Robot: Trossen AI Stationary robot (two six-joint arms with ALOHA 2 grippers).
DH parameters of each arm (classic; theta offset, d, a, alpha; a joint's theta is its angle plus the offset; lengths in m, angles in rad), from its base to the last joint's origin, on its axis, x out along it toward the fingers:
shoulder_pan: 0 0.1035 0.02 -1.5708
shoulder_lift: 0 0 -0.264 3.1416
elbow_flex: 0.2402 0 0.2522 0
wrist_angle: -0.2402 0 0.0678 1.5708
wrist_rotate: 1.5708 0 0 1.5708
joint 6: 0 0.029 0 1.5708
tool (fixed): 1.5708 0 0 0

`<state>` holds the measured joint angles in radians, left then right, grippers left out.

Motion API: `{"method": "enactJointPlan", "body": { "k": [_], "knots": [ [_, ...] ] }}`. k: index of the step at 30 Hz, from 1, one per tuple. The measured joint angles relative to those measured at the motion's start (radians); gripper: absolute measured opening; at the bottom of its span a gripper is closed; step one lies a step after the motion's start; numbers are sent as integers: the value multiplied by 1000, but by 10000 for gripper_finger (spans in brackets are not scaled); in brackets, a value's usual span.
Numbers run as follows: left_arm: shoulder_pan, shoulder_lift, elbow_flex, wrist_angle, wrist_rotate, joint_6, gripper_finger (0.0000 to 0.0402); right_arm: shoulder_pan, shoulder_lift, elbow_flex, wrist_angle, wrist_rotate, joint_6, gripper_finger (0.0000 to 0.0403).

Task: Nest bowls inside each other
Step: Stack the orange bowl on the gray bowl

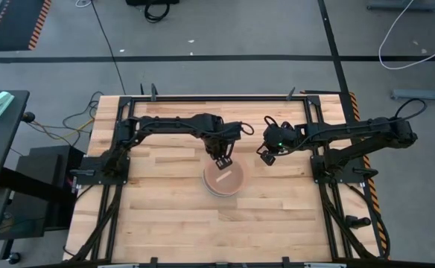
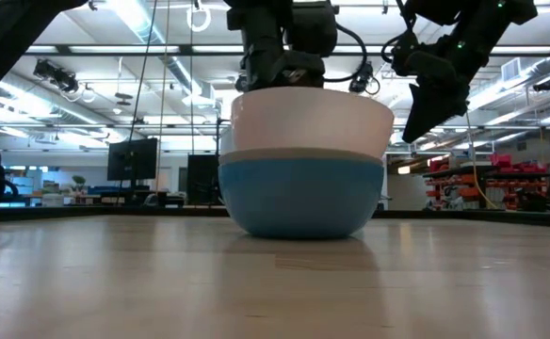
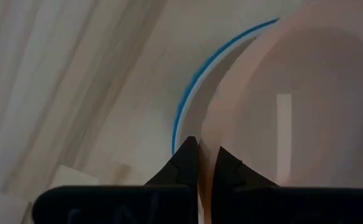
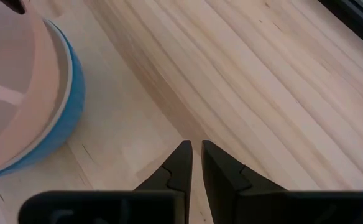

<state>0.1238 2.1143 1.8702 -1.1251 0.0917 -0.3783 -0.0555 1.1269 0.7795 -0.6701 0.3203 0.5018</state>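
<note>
The three bowls stand nested near the table's middle. The blue bowl rests on the wood, a thin band of the pale grey bowl shows above it, and the salmon pink bowl is on top. My left gripper is over the stack's far rim, shut on the pink bowl. My right gripper hovers to the right of the stack, above bare wood, slightly open and holding nothing. My left gripper pinches the pink bowl's rim on the far side of the stack. One finger is inside the bowl and the other is outside its wall. It comes from above, pointing down. The bowl is upright inside the grey bowl.
Bare wooden table lies all around the stack, with wide free room on the near side. A black metal frame runs along the table's edges. The arm bases stand at the left and right sides.
</note>
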Motion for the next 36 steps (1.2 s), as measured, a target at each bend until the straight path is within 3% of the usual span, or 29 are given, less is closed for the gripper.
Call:
{"method": "enactJointPlan", "body": {
  "k": [8,20,36],
  "knots": [
    [-4,0,0,0,1,-4,11,0,0,0,5,0,1,42],
    [-4,-3,0,-16,5,-11,86,0,0,0,7,0,1,42],
    [8,-37,1,-35,13,-8,94,0,0,0,17,0,2,42]
  ]
}}
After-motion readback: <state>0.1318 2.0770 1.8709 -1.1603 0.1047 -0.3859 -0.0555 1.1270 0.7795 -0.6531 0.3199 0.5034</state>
